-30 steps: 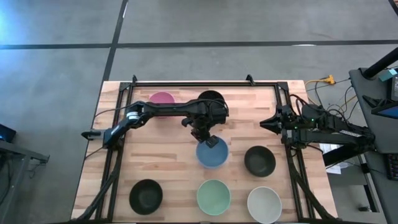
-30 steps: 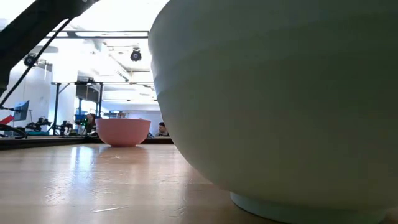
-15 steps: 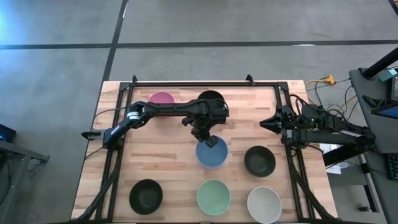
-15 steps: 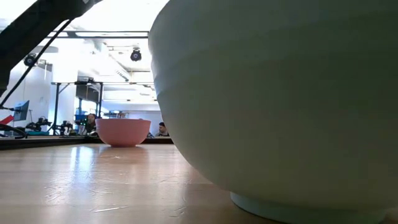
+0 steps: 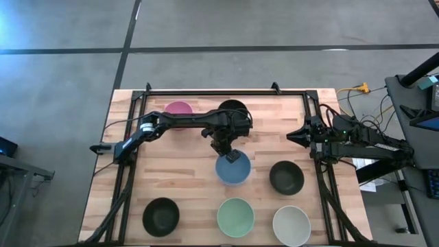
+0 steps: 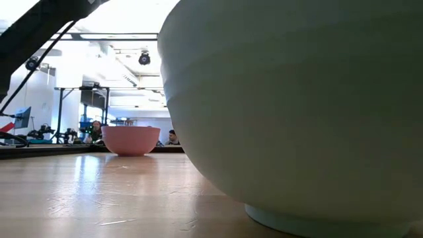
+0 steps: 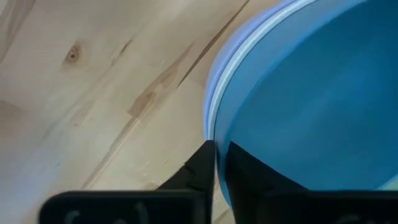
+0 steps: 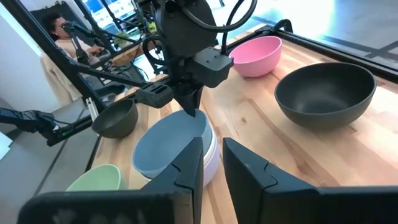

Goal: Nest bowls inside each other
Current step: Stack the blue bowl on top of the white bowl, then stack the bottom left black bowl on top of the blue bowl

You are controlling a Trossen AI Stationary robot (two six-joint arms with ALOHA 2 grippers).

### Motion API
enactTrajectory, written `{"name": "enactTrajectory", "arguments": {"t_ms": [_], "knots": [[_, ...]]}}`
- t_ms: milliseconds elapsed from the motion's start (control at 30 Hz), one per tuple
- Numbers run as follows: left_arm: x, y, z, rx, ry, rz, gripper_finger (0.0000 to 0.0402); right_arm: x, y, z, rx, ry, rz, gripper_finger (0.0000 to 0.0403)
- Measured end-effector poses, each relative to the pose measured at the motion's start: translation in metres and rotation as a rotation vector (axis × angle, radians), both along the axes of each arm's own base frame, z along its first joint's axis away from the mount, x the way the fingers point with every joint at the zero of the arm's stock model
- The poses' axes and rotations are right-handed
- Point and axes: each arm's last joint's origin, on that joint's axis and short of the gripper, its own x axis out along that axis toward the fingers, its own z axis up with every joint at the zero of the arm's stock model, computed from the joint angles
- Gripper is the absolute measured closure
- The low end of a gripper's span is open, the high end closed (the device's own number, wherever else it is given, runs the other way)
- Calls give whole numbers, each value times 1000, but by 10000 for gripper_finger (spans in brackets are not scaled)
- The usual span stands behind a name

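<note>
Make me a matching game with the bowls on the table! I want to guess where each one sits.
Column 1
1. smooth round pink bowl
2. smooth round blue bowl
3. smooth round mint green bowl
4. smooth round white bowl

Column 2
A. front right corner
B. back of the wooden table, left of a black bowl
C. middle, left end effector on its rim
D. front row, centre

Pairs: 1-B, 2-C, 3-D, 4-A
</note>
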Motion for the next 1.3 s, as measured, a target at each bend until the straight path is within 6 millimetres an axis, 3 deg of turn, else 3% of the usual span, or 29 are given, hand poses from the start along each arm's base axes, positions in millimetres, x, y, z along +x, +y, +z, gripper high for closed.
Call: {"name": "enactTrajectory", "arguments": {"t_ms": [400, 800, 933, 1067, 1300], "knots": [[-1, 4, 1, -3, -1, 14, 279, 0, 0, 0, 23, -2, -5, 346], [-22, -5, 32, 5, 26, -2, 270, 0, 0, 0, 38, -3, -8, 346], [-37, -27, 48, -30, 37, -98, 270, 0, 0, 0, 52, -4, -11, 346], [-59, -67, 66, -24, -22, -309, 270, 0, 0, 0, 47, -4, -9, 346], [-128, -135, 78, 87, -83, -628, 270, 2, -1, -1, -17, 13, -12, 346]]}}
